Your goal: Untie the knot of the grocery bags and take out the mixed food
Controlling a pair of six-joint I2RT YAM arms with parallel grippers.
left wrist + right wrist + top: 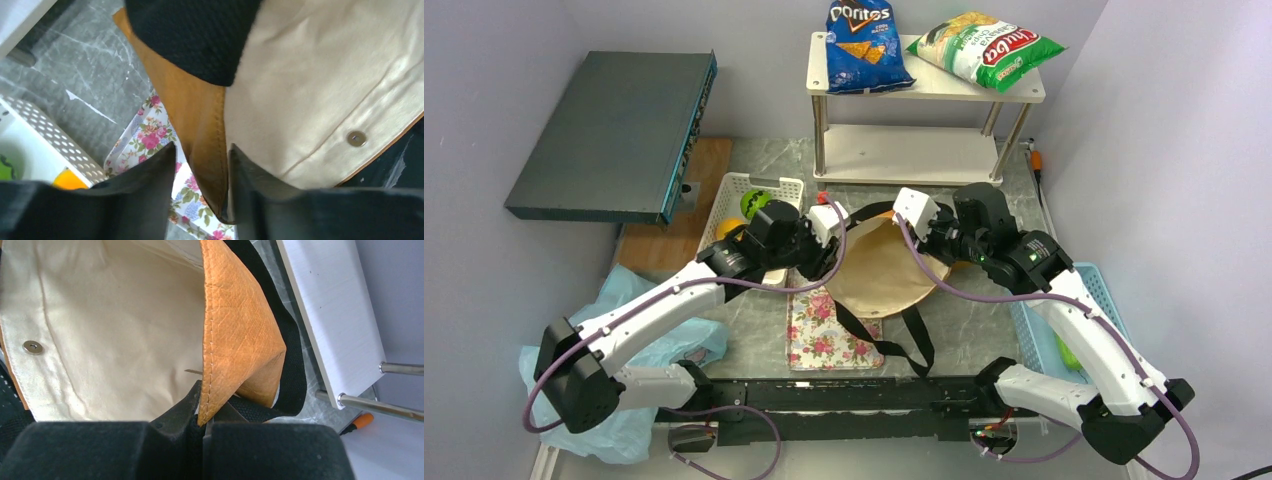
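Top camera looks down from behind. Wrist cameras press close to the tote (879, 270), at ten and two o'clock.

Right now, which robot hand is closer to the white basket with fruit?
Left. The left hand is closing on the rim of the orange-tan tote beside the white basket; the right hand pinches the tote's far rim.

Orange-tan tote (879, 270) mouth open, cream lining showing; black straps (292, 370) untied.
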